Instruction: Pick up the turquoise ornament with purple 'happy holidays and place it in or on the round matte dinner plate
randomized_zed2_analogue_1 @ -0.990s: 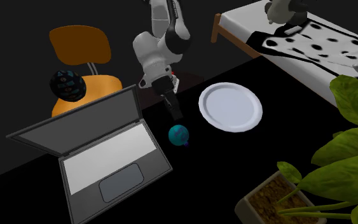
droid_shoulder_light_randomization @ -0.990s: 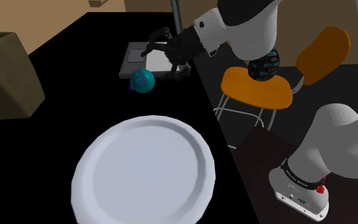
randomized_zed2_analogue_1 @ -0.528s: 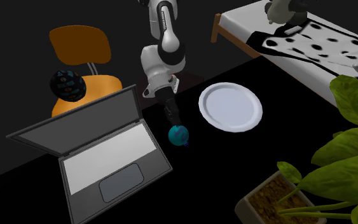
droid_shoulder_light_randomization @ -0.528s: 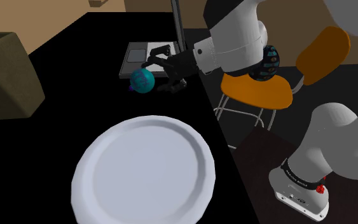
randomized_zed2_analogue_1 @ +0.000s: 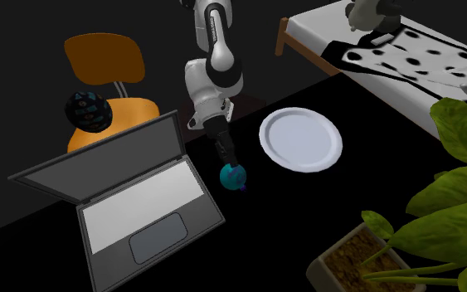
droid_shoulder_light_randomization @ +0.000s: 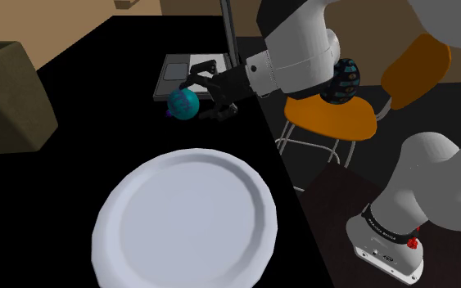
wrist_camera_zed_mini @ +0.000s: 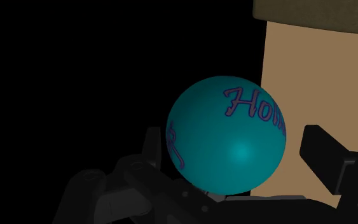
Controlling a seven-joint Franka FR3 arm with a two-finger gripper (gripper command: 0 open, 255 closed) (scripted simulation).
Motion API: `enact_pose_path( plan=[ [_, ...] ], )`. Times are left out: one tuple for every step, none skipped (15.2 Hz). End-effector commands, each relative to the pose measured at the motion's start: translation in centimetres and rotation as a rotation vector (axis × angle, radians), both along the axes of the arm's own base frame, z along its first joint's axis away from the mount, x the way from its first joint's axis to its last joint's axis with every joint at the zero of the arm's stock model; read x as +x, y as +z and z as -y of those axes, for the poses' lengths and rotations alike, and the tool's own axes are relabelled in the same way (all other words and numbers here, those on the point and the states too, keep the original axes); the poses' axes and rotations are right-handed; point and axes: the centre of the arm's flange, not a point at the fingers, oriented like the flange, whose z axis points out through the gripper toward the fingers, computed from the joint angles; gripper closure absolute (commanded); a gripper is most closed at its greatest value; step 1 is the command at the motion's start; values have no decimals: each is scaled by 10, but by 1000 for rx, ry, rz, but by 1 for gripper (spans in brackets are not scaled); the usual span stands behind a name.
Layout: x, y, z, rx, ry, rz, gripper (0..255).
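Ornament [droid_shoulder_light_randomization: 183, 103]: round, no long axis. Its purple cap points sideways, away from my claw [wrist_camera_zed_mini: 231, 135]. It sits on the table [droid_shoulder_light_randomization: 97, 123] just beside the laptop [randomized_zed2_analogue_1: 132, 207].
Claw: wide, fingers straddling the ball; I see one finger clear of it.
Plate [droid_shoulder_light_randomization: 186, 221]: near, with bare table between.
Table edge: close on the chair [droid_shoulder_light_randomization: 318, 119] side.

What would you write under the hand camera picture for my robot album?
Black jaws stand open on either side of a turquoise ornament with purple writing, not gripping it yet.
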Motion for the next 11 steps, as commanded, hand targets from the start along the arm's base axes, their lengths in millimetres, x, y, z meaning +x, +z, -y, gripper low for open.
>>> enact_pose_path(
  plan=[
    [0, 0, 0, 0, 0, 0, 255],
    [0, 0, 0, 0, 0, 0, 255],
    [0, 0, 0, 0, 0, 0, 255],
    [0, 0, 0, 0, 0, 0, 255],
    [0, 0, 0, 0, 0, 0, 255],
    [0, 0, 0, 0, 0, 0, 255],
    [0, 0, 0, 0, 0, 0, 255],
    [0, 0, 0, 0, 0, 0, 255],
    [0, 0, 0, 0, 0, 0, 255],
    [0, 0, 0, 0, 0, 0, 255],
    [0, 5, 0, 0, 0, 0, 255]
  ],
)
